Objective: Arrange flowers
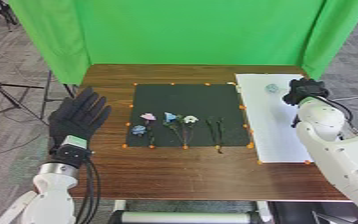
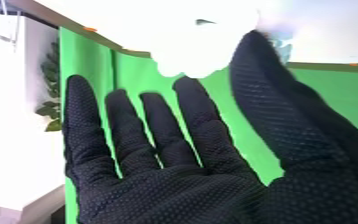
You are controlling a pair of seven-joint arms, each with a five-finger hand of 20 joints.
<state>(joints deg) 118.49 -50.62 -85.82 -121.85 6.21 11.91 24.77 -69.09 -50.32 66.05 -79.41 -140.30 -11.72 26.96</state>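
Note:
In the head view, pink (image 1: 148, 116), blue (image 1: 138, 130), light blue (image 1: 170, 117) and white (image 1: 190, 119) flowers lie on a black mat (image 1: 184, 95), with green stems (image 1: 214, 131) to their right. A pale, glassy object (image 1: 272, 88) stands on the white sheet (image 1: 276, 130). My left hand (image 1: 71, 120) is open beside the table's left edge. My right hand (image 1: 305, 92) is over the sheet's far right corner, right of the glassy object. In the right wrist view, my right hand (image 2: 180, 195) has straight, spread fingers; a bright white scalloped shape (image 2: 193, 47) is beyond the fingertips, its identity unclear.
Orange markers (image 1: 185, 147) dot the edges of the mat and sheet. Brown tabletop (image 1: 184, 175) extends in front of the mat, and a green curtain (image 1: 193, 32) hangs behind the table. Dark stands (image 1: 7, 86) are on the floor at the left.

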